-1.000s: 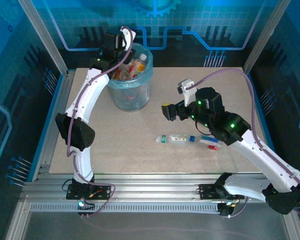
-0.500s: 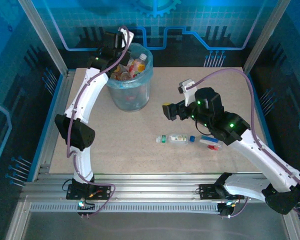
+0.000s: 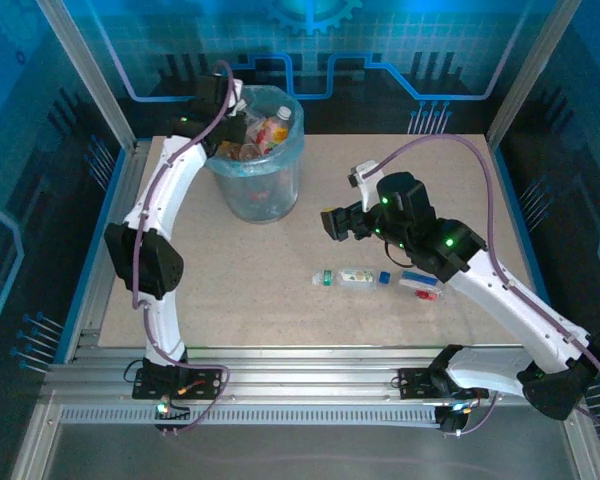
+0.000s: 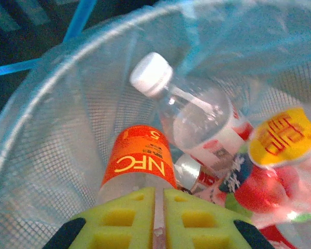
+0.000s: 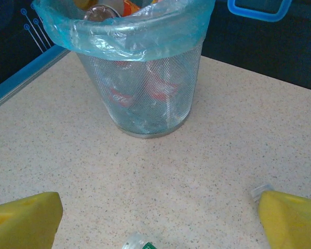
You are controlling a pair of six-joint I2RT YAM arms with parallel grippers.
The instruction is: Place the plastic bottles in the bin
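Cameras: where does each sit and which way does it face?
Top external: above and behind the bases, looking down on the table; left arm, right arm show.
Left wrist: over the bin, looking down at bottles inside; shut left gripper at bottom.
Right wrist: high over the table, facing the bin's side; open right gripper at bottom corners.
Shared: the bin, in all three.

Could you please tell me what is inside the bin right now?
Inside the bin lie piled plastic bottles, among them a white-capped clear bottle and an orange-labelled bottle; anything beneath them is covered.
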